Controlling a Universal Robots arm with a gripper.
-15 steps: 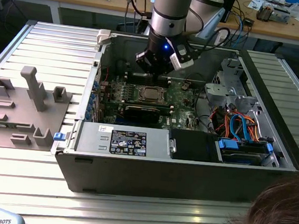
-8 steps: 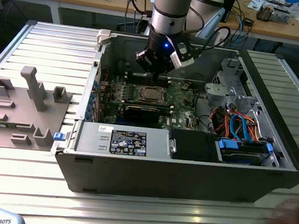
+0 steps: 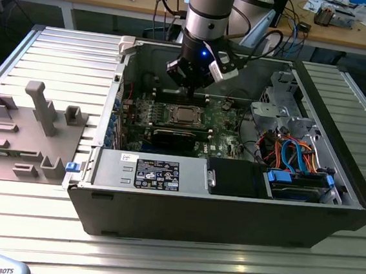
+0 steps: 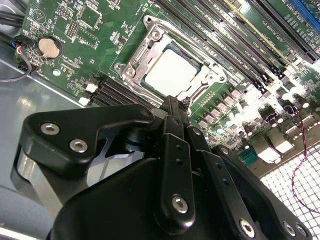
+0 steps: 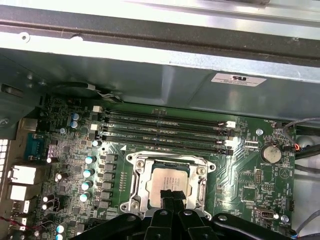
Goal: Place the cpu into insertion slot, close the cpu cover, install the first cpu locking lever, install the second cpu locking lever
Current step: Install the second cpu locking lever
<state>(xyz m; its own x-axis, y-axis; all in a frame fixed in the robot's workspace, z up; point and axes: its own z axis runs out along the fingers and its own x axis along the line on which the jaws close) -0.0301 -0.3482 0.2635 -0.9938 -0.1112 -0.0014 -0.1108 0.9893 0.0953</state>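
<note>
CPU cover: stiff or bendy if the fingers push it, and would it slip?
The cpu cover is a thin silvery metal frame around the cpu, so probably springy rather than rigid under a hard push. Its bare shiny surface suggests the gripper could slide off it. It looks flat and light, unlikely to tip.

open computer case [image 3: 228, 206] on slatted table [image 3: 61, 54], gripper [image 3: 189, 86] above cpu [image 3: 185, 115] on green board
</note>
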